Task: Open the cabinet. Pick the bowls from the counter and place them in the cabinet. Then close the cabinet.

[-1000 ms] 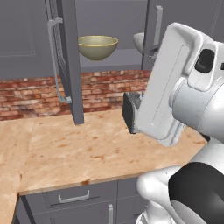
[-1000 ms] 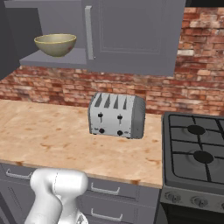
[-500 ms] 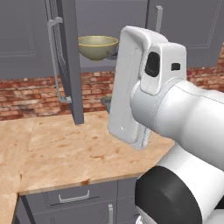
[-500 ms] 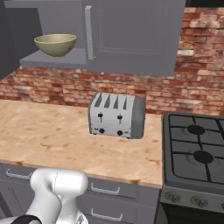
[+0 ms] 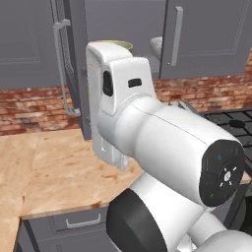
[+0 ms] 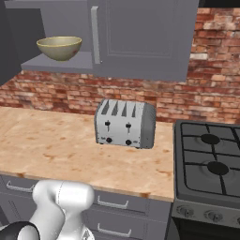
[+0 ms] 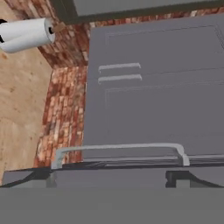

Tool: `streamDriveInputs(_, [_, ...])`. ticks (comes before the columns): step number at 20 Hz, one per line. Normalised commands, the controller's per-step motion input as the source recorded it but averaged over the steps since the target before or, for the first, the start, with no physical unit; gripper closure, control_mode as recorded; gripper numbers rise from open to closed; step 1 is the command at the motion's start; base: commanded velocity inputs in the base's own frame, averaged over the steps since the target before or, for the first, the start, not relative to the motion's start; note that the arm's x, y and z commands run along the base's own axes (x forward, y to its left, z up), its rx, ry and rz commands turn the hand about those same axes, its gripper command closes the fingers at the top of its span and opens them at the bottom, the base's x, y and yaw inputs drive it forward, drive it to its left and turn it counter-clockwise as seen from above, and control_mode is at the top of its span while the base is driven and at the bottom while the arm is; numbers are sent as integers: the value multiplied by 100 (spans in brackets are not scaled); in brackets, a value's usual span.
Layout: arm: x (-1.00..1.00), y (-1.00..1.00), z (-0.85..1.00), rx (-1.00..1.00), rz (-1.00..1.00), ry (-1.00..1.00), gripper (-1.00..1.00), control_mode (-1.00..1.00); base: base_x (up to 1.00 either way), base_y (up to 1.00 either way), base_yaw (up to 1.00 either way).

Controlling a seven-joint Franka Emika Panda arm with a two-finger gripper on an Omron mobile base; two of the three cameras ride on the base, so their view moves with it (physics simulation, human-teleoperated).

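The cabinet stands open, its left door (image 5: 74,64) swung out with a long silver handle (image 5: 61,69). The right door (image 6: 140,37) hangs in front of the shelf. The olive-tan bowl (image 6: 59,48) sits on the cabinet shelf; in the left base view only its rim (image 5: 122,45) peeks over my arm. The white bowl (image 5: 156,47) sits on the same shelf beside the right door. My gripper (image 7: 109,178) is open, with a bar handle (image 7: 118,148) of a grey door lying across just beyond its tips. Nothing is held. The counter (image 5: 49,162) carries no bowls.
A silver toaster (image 6: 125,123) stands on the counter against the brick wall. A gas stove (image 6: 208,159) adjoins the counter on the right. A paper towel roll (image 7: 26,34) lies near the wall. Grey drawer fronts (image 6: 112,204) run under the counter.
My arm has swung left across the left base view toward the open left door and now covers most of the olive-tan bowl. The bowls, toaster and doors have not moved.
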Motion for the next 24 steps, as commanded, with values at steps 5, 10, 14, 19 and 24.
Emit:
streamDriveInputs(5, [40,28,-19,-8,-12,0,-100,-100,0,0,0])
streamDriveInputs(10, [40,12,-13,-3,-17,0,-100,-100,0,0,0])
streamDriveInputs(14, [33,13,-18,-1,-18,0,-100,-100,0,0,0])
streamDriveInputs(19, [29,15,-19,-1,-16,0,-100,-100,0,0,0])
streamDriveInputs(24, [30,14,-20,-3,-13,0,-100,-100,0,0,0])
